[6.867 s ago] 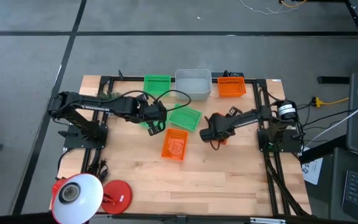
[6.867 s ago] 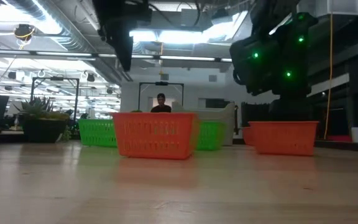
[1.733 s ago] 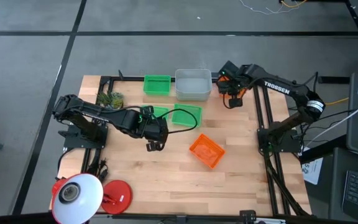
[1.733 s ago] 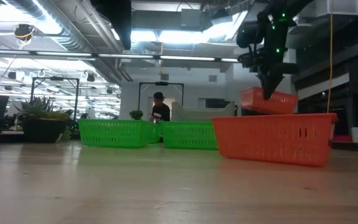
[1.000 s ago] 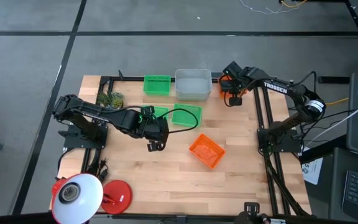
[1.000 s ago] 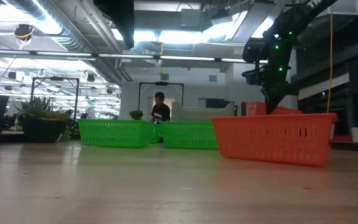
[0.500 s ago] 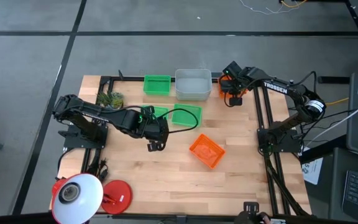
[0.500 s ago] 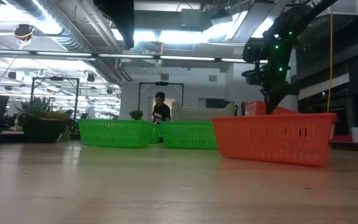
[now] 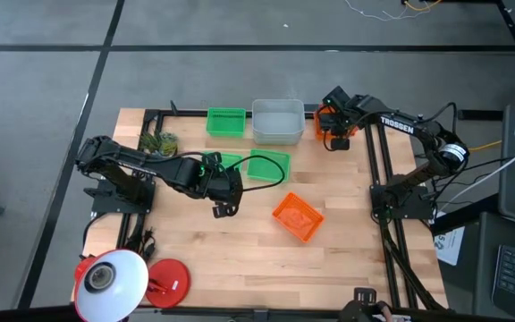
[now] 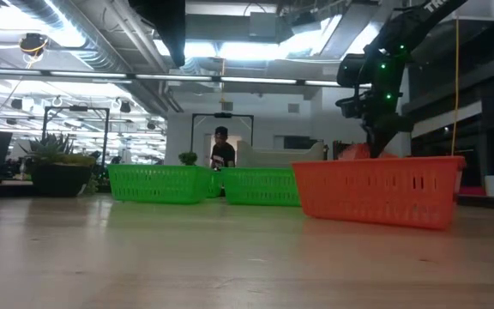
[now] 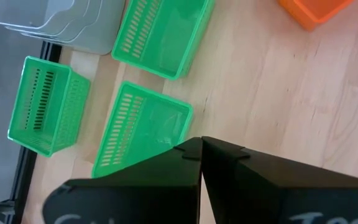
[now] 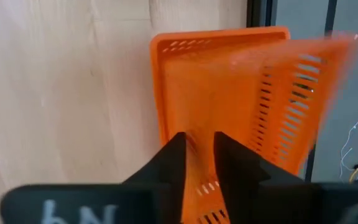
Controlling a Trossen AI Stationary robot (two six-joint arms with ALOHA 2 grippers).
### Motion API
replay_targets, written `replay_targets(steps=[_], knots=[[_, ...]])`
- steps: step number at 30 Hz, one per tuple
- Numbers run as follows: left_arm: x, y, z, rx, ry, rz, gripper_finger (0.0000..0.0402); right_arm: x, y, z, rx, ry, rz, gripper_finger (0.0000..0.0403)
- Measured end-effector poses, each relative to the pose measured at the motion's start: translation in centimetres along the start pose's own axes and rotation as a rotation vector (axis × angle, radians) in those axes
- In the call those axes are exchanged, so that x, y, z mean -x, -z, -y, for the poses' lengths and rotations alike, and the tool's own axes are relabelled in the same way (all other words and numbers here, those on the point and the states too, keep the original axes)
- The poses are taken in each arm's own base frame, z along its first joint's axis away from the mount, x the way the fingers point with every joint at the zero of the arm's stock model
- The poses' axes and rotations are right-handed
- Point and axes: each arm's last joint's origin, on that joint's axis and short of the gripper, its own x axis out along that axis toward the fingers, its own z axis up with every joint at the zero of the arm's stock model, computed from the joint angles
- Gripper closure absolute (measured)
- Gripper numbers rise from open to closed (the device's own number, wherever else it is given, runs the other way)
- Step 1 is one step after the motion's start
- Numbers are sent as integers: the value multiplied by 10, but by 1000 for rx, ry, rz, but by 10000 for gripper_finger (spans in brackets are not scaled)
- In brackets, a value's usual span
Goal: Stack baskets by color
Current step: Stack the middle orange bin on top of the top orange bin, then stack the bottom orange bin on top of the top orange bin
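two orange baskets (image 12: 229, 106) (nested) under right gripper (image 12: 199, 155), its fingers slightly parted.

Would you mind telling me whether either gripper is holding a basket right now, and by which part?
The left gripper is shut on nothing. The right gripper straddles the wall of an orange basket, with a gap showing; whether it grips cannot be told.

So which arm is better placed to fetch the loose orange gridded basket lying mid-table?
Probably the right: its gripper is parting over the orange baskets at the far right corner, where the loose orange gridded basket belongs. The shut left gripper sits by the green plastic baskets.
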Motion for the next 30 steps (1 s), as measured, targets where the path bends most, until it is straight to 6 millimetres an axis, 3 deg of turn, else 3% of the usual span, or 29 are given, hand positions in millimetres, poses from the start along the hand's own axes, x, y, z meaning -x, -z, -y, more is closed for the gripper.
replay_targets(steps=[7,15,23,30], knots=[[0,0,0,0,0,0,401,0,1,2,-7,17,-8,257],[0,0,0,0,0,0,401,1,-4,-4,-166,8,-9,242],[0,0,0,-1,0,0,401,8,-10,-35,-488,-275,-37,242],[0,0,1,2,28,-7,401,23,-13,-77,-539,-551,-226,242]])
